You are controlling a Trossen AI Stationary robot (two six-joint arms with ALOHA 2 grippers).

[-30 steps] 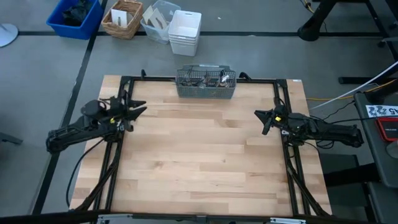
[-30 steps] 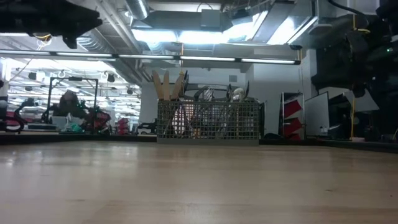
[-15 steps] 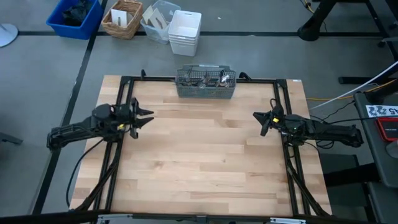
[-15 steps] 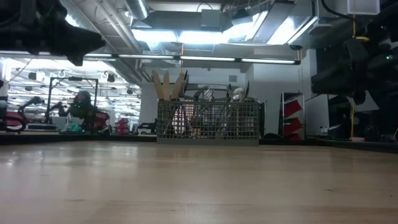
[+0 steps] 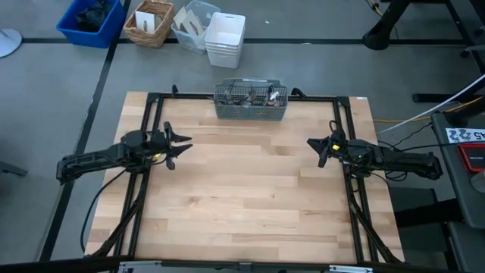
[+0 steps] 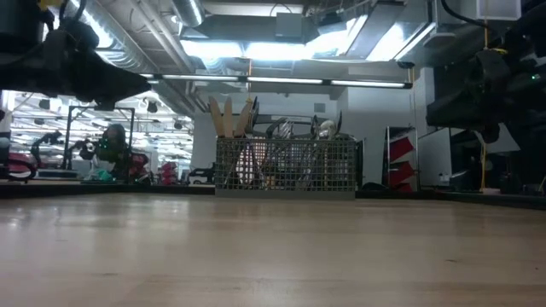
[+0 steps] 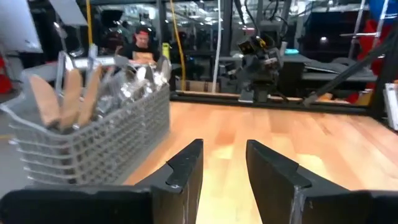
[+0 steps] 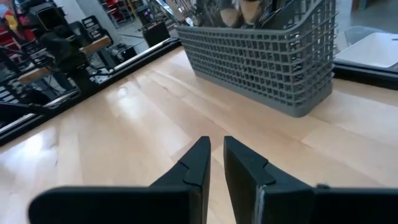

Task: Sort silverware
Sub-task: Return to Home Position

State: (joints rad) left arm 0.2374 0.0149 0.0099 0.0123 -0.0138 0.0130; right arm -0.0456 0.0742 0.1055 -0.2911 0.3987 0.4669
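Note:
The silverware (image 5: 261,95) stands upright in a grey wire-mesh caddy (image 5: 251,101) at the middle of the table's far edge, handles and heads sticking out of its top (image 6: 324,130). A few wooden-handled pieces (image 7: 62,96) stand at one end of the caddy. My left gripper (image 5: 184,144) hovers open over the table's left part, pointing level toward the right, with nothing between its fingers (image 7: 186,165). My right gripper (image 5: 311,143) hovers over the right part, pointing left, with only a narrow gap between its fingers (image 8: 199,155) and nothing in it.
Black frame rails (image 5: 151,114) run along the table's left, right and far edges. Bare wood (image 5: 242,182) lies between the two grippers. Beyond the far edge, on the floor, stand a blue bin (image 5: 91,21), a wicker basket (image 5: 148,23) and white bins (image 5: 225,38). A person (image 7: 143,40) shows far off.
My left gripper has sunk toward the table and swung toward the table's right and a little toward the near edge, staying open. The right gripper has sunk slightly and edged a little to the left, and the caddy has kept still.

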